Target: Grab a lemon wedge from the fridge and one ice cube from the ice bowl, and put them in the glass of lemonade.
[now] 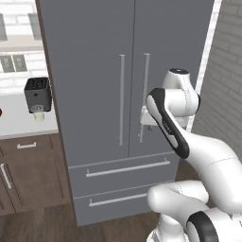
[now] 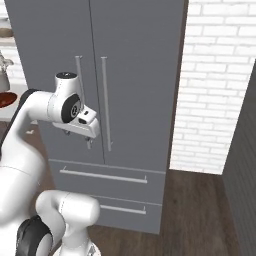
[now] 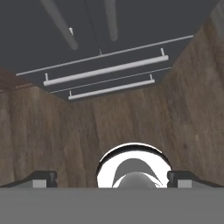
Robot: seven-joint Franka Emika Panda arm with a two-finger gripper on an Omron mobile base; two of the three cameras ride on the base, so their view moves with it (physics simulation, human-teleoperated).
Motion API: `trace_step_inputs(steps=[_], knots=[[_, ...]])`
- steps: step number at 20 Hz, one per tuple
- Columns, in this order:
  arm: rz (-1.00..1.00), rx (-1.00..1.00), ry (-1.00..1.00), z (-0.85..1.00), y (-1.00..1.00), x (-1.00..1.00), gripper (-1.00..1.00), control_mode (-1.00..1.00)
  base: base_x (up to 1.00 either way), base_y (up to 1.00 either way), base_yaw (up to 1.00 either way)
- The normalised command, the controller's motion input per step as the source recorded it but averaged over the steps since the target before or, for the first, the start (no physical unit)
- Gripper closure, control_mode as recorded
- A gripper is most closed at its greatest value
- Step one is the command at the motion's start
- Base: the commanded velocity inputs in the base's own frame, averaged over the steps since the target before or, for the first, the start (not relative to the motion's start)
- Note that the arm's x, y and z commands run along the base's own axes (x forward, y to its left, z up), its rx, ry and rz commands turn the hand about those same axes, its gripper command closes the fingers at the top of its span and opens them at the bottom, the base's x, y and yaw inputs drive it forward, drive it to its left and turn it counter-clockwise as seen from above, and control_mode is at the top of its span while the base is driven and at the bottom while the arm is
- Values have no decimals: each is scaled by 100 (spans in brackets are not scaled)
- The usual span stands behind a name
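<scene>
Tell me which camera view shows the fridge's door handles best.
The left base view: both door handles run their whole length on the fridge, unblocked apart from the arm crossing the right one's lower part. In the right base view the arm covers part of the left handle. The hand view catches just their lower ends above the two drawer handles.

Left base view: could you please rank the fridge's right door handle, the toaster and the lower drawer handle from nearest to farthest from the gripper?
1. Right door handle, just beside the gripper.
2. Lower drawer handle, below.
3. Toaster, far left on the counter.

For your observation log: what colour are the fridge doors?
Plain grey, the fridge shows best in the right base view.
</scene>
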Motion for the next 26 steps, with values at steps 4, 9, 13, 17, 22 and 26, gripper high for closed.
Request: trace_step_inputs(steps=[4,9,13,17,22,26], knots=[[0,0,-5,22,0,-9,-100,-100,-16,0,0],[0,-2,-21,77,0,-3,-100,-100,0,0,0],[0,-3,-22,88,0,11,-100,-100,0,0,0],[0,-2,-21,81,0,31,-100,-100,0,0,0],[0,-2,-22,51,0,65,-100,-100,0,0,0],[0,-1,-16,1,0,90,-100,-100,0,0,0]])
